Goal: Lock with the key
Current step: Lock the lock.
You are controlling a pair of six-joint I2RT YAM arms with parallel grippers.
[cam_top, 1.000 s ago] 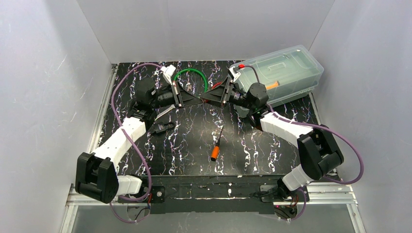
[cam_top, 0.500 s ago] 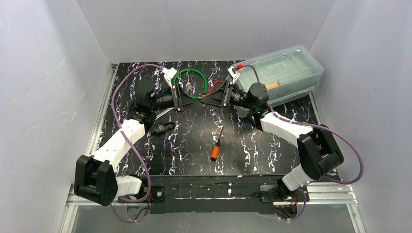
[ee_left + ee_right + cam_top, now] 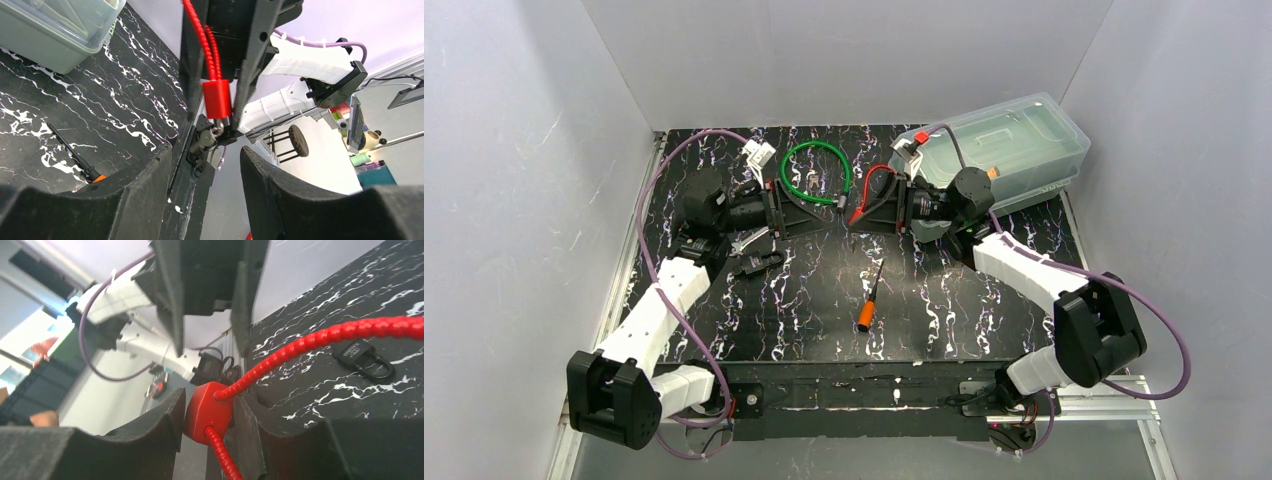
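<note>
Item under check: red lock body [image 3: 216, 98], small plain red block, smooth faces. A ribbed red cable [image 3: 325, 337] runs into it; in the right wrist view the cable meets the body at two spots. Loc.: left of the clear box [image 3: 999, 145], near it, and clear of the tabletop.

My right gripper [image 3: 209, 407] is pinched on the red lock body, one finger on each flat side. My left gripper [image 3: 204, 157] faces it, fingers spread, nothing between them, tips just short of the body.

Key [image 3: 204, 141]: dark head w/ metal ring, at the body's end that points away from the box. It touches or nearly touches the body. Cannot tell if the blade is seated.

Other items, ref. the box:
- Green cable lock [image 3: 788, 168], looped, further left than the red one.
- Screwdriver [image 3: 870, 298], orange handle, left of the box and nearer my bases.
- Black padlock [image 3: 755, 264], well apart to the left.

Hidden/unclear: keyway not visible in any view. In the top view my fingers cover most of the body, only a red sliver shows. Cable loop is cut off at the frame edge in both wrist views. Padlock marking too small to read.
</note>
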